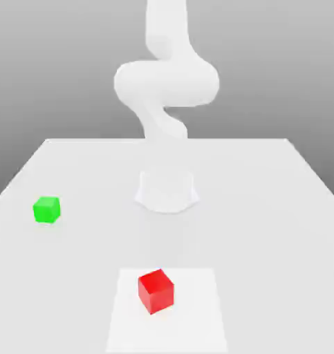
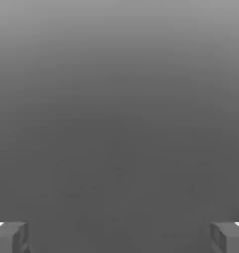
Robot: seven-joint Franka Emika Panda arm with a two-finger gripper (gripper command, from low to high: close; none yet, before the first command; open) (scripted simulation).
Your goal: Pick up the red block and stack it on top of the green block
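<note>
**Supervisor:** Start with the exterior view. Where did the task's things lie?

**Operator:** I found the red block (image 1: 155, 291) near the front of the surface (image 1: 266, 207), on a paler square patch (image 1: 197, 318), turned so one corner faced the camera. The green block (image 1: 46, 209) sat well apart from it, further back and toward the exterior view's left. The arm (image 1: 166, 83) stood behind both, folded high above its base (image 1: 167, 191). Neither block was touched by anything.

**Supervisor:** Obstructions?

**Operator:** I saw nothing between the two blocks, and nothing else on the surface near either.

**Supervisor:** And the hand view?

**Operator:** I saw the pincer (image 2: 119, 237) with its fingertips (image 2: 10, 237) spread as wide as they go, and nothing between them. Beyond them I saw plain grey, no block.

**Supervisor:** Risks from here?

**Operator:** In my judgement, three. The red block sat rotated, so fingers closing without matching that angle could bear on corners and twist or push it away. The hand camera had no block in sight, so the approach had to be led from the exterior view until it did. Lastly, the green block offered a top no larger than the red one's base; an off-centre release could tip the red block off.
</note>
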